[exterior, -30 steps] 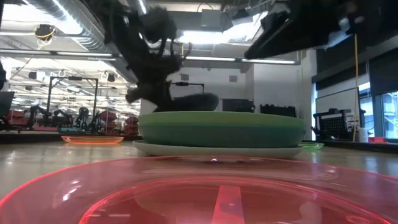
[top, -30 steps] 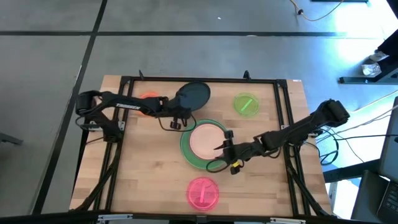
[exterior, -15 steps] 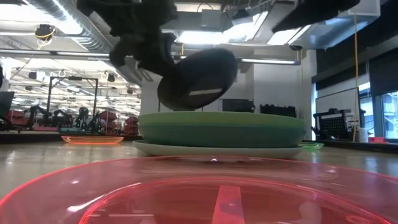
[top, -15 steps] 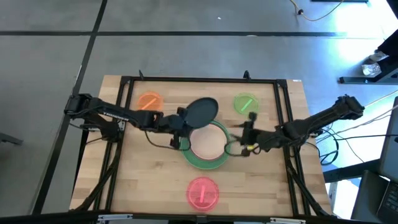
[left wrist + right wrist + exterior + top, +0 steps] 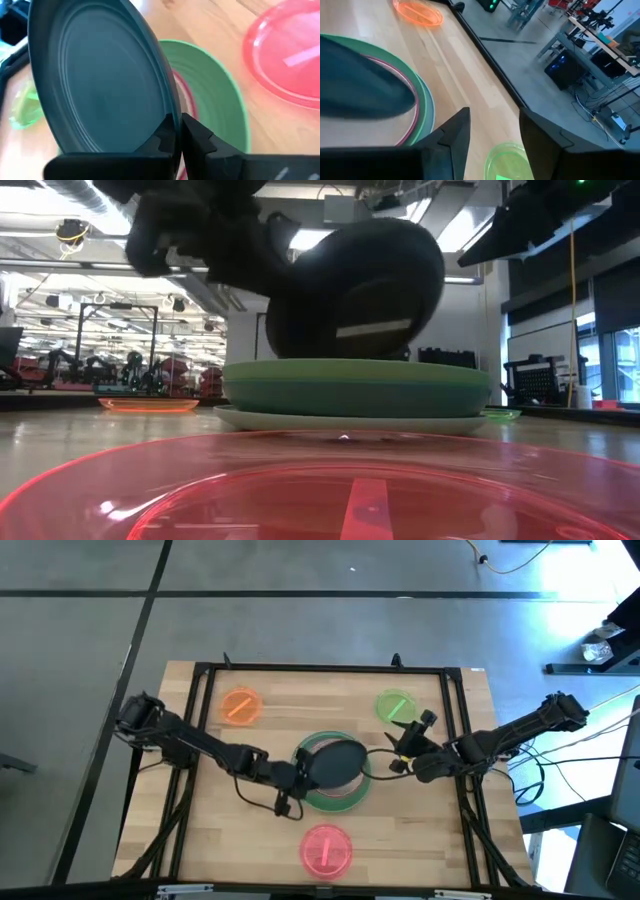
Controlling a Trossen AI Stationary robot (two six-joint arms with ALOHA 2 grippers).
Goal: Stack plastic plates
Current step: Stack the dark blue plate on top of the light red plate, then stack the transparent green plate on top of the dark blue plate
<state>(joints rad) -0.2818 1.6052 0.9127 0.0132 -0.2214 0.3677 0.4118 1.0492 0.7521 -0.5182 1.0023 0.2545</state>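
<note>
Navy plate (image 5: 337,762) prob. in left pincer (image 5: 176,131)

Dark navy plate (image 5: 100,80) gripped at its rim
Left gripper (image 5: 176,131) pinches it, tilted above the green plate (image 5: 220,110); pink-red plate (image 5: 290,55) nearby.

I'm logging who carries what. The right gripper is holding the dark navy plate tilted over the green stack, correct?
Not quite: the left gripper is shut on the dark navy plate, tilted over the green stack, as the high and left wrist views show. The right gripper is open beside it.
</note>
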